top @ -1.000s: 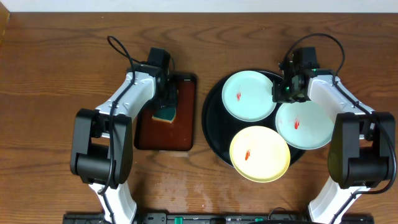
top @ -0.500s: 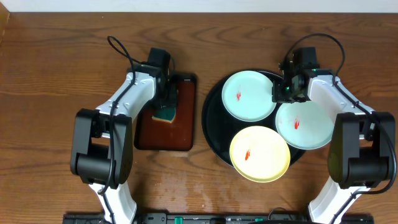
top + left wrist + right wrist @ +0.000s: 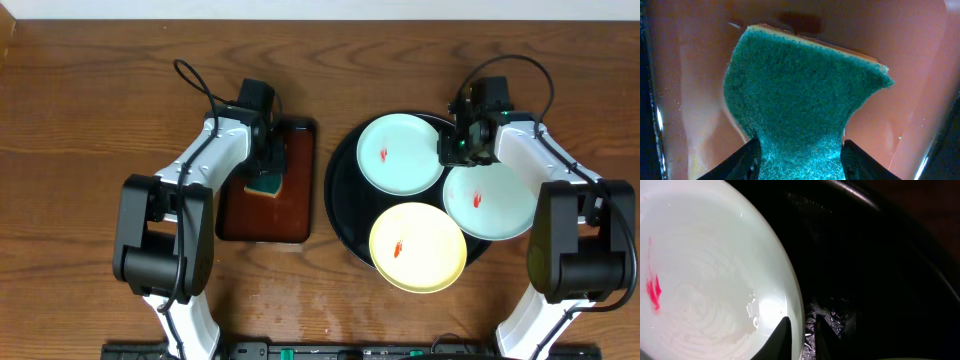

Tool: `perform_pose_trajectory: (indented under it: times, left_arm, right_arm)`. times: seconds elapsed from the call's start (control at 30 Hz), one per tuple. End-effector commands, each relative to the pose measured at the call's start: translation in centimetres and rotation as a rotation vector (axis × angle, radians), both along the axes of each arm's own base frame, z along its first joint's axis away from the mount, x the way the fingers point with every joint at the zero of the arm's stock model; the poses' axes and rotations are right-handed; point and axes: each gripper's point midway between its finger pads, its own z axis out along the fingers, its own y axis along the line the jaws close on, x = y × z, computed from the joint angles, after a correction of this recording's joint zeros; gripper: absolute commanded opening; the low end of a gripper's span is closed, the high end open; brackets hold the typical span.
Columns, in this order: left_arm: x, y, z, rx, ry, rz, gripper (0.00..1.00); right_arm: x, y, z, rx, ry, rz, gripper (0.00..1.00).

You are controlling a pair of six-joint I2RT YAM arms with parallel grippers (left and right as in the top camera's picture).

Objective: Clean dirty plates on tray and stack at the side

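Note:
Three plates lie on the round black tray (image 3: 336, 196): a mint plate (image 3: 400, 153) at the back, a second mint plate (image 3: 492, 202) at the right and a yellow plate (image 3: 418, 248) in front, each with a small red smear. My right gripper (image 3: 452, 150) is slightly open around the right rim of the back mint plate (image 3: 710, 275), one finger on each side of the rim (image 3: 801, 337). My left gripper (image 3: 268, 168) is shut on a green sponge (image 3: 800, 90) over the reddish-brown tray (image 3: 240, 215).
The rectangular reddish-brown tray (image 3: 695, 75) sits left of the black tray, with a narrow strip of wood between them. Wet specks lie on the black tray floor (image 3: 835, 310) beside the plate. Bare wood tabletop (image 3: 80, 150) spreads to the left and front.

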Motion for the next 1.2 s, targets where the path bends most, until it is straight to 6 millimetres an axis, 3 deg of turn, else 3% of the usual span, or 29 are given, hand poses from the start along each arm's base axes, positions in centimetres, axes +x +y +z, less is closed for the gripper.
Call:
perform_pose_trajectory:
  times: [0.0,0.27,0.5,0.57,0.8,0.83,0.93,1.17]
  left_arm:
    - [-0.97,0.19,-1.37,0.014,0.043,0.003,0.53]
    - [-0.97,0.19,-1.37,0.014,0.043,0.003,0.53]
    - [-0.97,0.19,-1.37,0.014,0.043,0.003,0.53]
    - [-0.97,0.19,-1.37,0.014,0.043,0.003,0.53]
    - [-0.97,0.19,-1.37,0.014,0.042,0.003,0.52]
    - [-0.97,0.19,-1.37,0.014,0.043,0.003,0.50]
    - [-0.97,0.19,-1.37,0.014,0.043,0.003,0.30]
    - [-0.98,0.19,-1.37,0.014,0.043,0.003,0.22]
  right_arm:
    - [-0.28,0.22,-0.04,0.003,0.004,0.001,0.15]
    - [-0.25,0.23,-0.44,0.004,-0.007,0.001,0.06]
    - [-0.30,0.23,-0.49,0.004,-0.006,0.001,0.10]
    - [-0.29,0.23,-0.52,0.004,-0.007,0.001,0.01]
    - [-0.28,0.24,-0.52,0.005,-0.008,0.002,0.01]
    - [-0.28,0.23,-0.52,0.004,-0.008,0.001,0.01]
    - [-0.27,0.23,-0.52,0.004,-0.008,0.001,0.01]
    - [-0.28,0.23,-0.52,0.004,-0.008,0.001,0.01]
